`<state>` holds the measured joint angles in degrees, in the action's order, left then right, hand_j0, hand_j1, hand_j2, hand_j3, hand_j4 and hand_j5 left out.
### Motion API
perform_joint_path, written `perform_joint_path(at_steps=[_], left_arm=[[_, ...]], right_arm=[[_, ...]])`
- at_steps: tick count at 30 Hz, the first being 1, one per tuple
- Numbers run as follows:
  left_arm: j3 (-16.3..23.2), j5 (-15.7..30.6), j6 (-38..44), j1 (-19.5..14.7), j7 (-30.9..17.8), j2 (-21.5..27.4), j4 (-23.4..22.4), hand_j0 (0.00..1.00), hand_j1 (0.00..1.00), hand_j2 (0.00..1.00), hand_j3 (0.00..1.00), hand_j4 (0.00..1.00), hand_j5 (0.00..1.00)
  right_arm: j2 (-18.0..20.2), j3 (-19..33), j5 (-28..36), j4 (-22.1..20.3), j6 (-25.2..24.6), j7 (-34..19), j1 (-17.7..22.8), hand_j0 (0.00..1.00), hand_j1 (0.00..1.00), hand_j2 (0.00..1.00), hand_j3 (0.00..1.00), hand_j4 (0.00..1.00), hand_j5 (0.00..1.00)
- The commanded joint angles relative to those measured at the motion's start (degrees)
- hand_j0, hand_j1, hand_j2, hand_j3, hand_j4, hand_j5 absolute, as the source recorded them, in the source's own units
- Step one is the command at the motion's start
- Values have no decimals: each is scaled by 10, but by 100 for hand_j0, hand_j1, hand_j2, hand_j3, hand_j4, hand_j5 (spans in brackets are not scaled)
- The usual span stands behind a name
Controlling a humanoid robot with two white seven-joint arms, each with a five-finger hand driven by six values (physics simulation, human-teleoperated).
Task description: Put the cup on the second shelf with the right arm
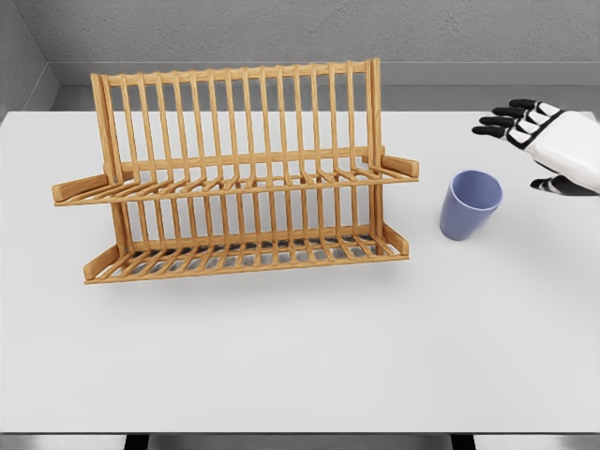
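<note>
A: Where's the cup (470, 203)?
B: Upright on the bench (300, 356), right of the rack (234, 178). The right hand (548, 141) hovers beside it, fingers (502, 120) spread, holding nothing, likely lining up a side grasp

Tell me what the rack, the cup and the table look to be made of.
Rack: wood, likely bamboo or pine, by its warm tan colour and faint grain on the slats; matte finish.
Cup: probably plastic or glazed ceramic; uniform periwinkle blue, smooth, with a soft sheen. The render leaves it open.
Table: plain white, smooth and matte, perhaps laminate or painted board; no grain shows.
</note>
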<state>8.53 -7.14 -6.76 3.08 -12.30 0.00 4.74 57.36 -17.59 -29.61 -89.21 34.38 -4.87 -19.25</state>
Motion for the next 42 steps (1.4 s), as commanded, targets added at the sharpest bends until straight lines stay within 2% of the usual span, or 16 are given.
perform_joint_path(at_steps=[1, 4, 7, 8, 11, 13, 14, 17, 20, 22, 25, 33, 38, 42], left_arm=[[0, 0, 0, 0, 0, 0, 0, 100, 100, 100, 100, 100, 100], [0, 0, 0, 0, 0, 0, 0, 100, 100, 100, 100, 100, 100], [0, 0, 0, 0, 0, 0, 0, 100, 100, 100, 100, 100, 100], [0, 0, 0, 0, 0, 0, 0, 100, 100, 100, 100, 100, 100], [0, 0, 0, 0, 0, 0, 0, 100, 100, 100, 100, 100, 100], [0, 0, 0, 0, 0, 0, 0, 100, 100, 100, 100, 100, 100], [0, 0, 0, 0, 0, 0, 0, 100, 100, 100, 100, 100, 100], [0, 0, 0, 0, 0, 0, 0, 100, 100, 100, 100, 100, 100], [0, 0, 0, 0, 0, 0, 0, 100, 100, 100, 100, 100, 100], [0, 0, 0, 0, 0, 0, 0, 100, 100, 100, 100, 100, 100], [0, 0, 0, 0, 0, 0, 0, 100, 100, 100, 100, 100, 100], [0, 0, 0, 0, 0, 0, 0, 100, 100, 100, 100, 100, 100], [0, 0, 0, 0, 0, 0, 0, 100, 100, 100, 100, 100, 100], [0, 0, 0, 0, 0, 0, 0, 100, 100, 100, 100, 100, 100]], right_arm=[[1, -2, 3, -4, -1, 0, 0, 100, 100, 100, 100, 100, 100], [10, -1, 4, -5, -2, 6, 3, 100, 100, 100, 100, 100, 100], [37, -3, 5, -8, 2, 4, 9, 100, 100, 100, 100, 100, 100], [46, -3, 4, -20, 2, -4, 11, 100, 100, 100, 100, 100, 100], [53, 3, 4, -48, 2, -185, 3, 100, 100, 100, 100, 100, 100], [49, 4, 5, -63, 2, -290, -30, 100, 100, 100, 100, 100, 100], [46, 3, 4, -64, 0, -301, -45, 100, 100, 100, 100, 100, 100], [33, -4, 5, -64, -8, -301, -102, 100, 100, 100, 100, 100, 100], [-1, -71, 12, -51, -9, -301, -192, 100, 100, 100, 100, 100, 100], [-2, -106, 17, -52, 0, -301, -194, 100, 100, 100, 100, 100, 100], [-1, -123, 17, -55, 6, -301, -194, 100, 100, 100, 100, 100, 100], [-1, -149, 17, -55, 6, -301, -192, 100, 100, 100, 100, 100, 100], [-4, -156, 17, -31, 6, -301, -191, 100, 100, 100, 100, 100, 100], [-12, -158, 17, -27, 6, -301, -193, 100, 100, 100, 100, 100, 100]])
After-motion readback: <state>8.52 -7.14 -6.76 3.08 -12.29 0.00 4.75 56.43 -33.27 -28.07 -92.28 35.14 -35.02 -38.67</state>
